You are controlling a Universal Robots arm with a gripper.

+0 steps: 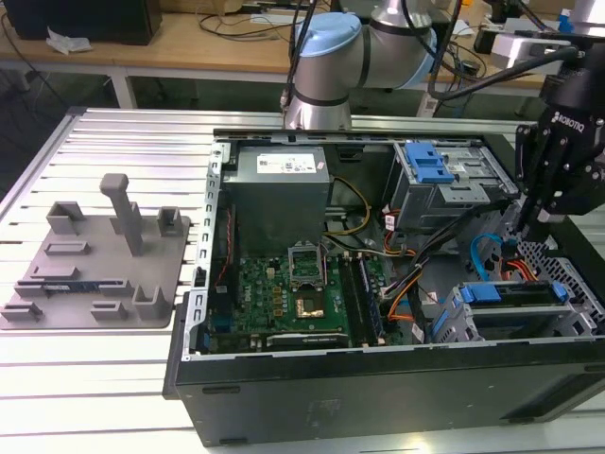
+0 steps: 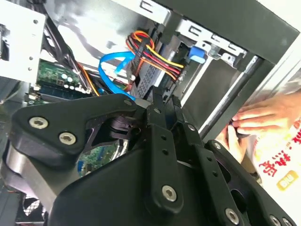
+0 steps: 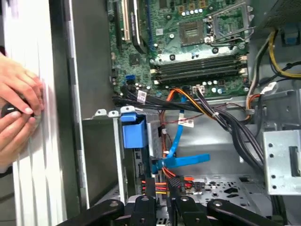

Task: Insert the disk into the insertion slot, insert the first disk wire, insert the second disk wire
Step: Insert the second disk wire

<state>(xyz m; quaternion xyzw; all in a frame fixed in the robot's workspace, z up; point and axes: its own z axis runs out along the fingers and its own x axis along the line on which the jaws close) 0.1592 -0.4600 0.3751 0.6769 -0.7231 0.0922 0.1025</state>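
Note:
The disk (image 1: 515, 307) lies inside the insertion slot (image 1: 570, 323), the grey perforated cage at the exterior view's lower right. Its blue carrier (image 1: 499, 291) shows at the near end and as a blue tab (image 3: 133, 132) in the first wrist view. A blue flat wire (image 3: 181, 141) and a bundle of red, yellow and orange wires (image 2: 155, 54) both run to the disk's end. My gripper (image 2: 163, 102) stands right over that end, its black fingers (image 3: 148, 190) part open above the wires.
The open computer case holds a green motherboard (image 1: 293, 288), a grey power supply (image 1: 279, 184) and a bay with a blue latch (image 1: 430, 165). A person's hands (image 3: 16, 110) are over the table outside the case. A grey fixture plate (image 1: 95, 260) lies outside the case.

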